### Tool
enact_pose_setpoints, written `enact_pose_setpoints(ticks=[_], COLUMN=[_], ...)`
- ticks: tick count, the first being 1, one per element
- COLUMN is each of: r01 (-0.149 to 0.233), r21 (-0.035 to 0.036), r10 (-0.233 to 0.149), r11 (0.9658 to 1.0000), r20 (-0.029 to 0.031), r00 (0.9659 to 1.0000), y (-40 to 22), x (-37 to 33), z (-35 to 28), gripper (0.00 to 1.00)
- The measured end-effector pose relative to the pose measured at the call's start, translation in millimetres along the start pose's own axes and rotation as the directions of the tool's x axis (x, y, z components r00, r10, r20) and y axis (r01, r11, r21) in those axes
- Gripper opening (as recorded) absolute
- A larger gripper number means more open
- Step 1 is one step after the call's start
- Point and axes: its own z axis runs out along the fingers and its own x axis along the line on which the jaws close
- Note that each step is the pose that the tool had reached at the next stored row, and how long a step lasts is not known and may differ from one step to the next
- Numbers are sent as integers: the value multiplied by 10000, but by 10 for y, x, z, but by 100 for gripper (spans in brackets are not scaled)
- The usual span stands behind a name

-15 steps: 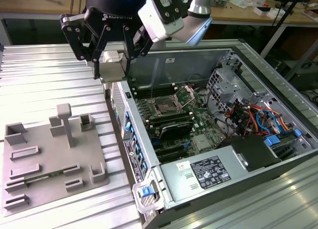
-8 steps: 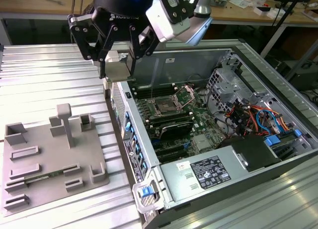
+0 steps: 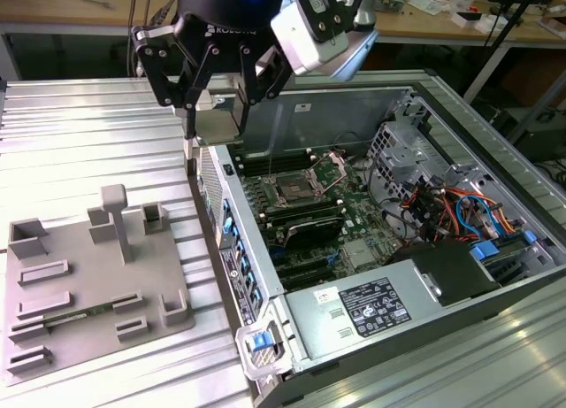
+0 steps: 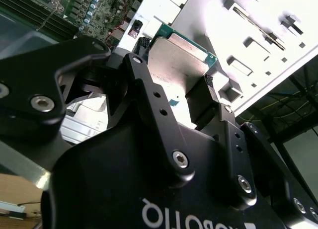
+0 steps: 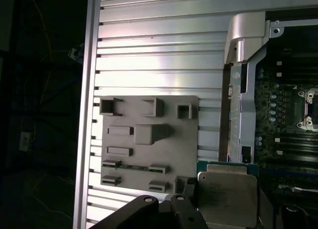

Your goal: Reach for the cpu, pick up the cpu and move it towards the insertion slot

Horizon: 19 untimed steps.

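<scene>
My gripper (image 3: 214, 125) hangs high above the open computer case's wall at the exterior view's left, shut on the cpu (image 3: 217, 107). The chip is a thin square with a pale silvery top and a green rim, and it sits edge-on between the two black fingers. The second wrist view has the cpu (image 4: 181, 52) clamped by the gripper (image 4: 174, 72) on two opposite sides. In the first wrist view the cpu (image 5: 228, 196) hovers over the case edge. The insertion slot (image 3: 294, 192), a shiny metal frame with a dark centre on the green motherboard, lies to the exterior view's right of the gripper and lower (image 5: 312, 110).
The grey plastic tray (image 3: 80, 284) with raised blocks lies on the ribbed metal table at the exterior view's left (image 5: 149, 159). The open case (image 3: 424, 249) holds black memory slots, cables, a drive cage and a power supply. A cluttered workbench runs behind.
</scene>
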Motion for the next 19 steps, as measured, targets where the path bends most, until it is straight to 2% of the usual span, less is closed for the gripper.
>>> enact_pose_setpoints(ticks=[19], r01=[0], r21=[0], r10=[0], r11=[10000], r20=[0], r00=[10000], y=[-7], x=[-127], z=[-4], gripper=[55])
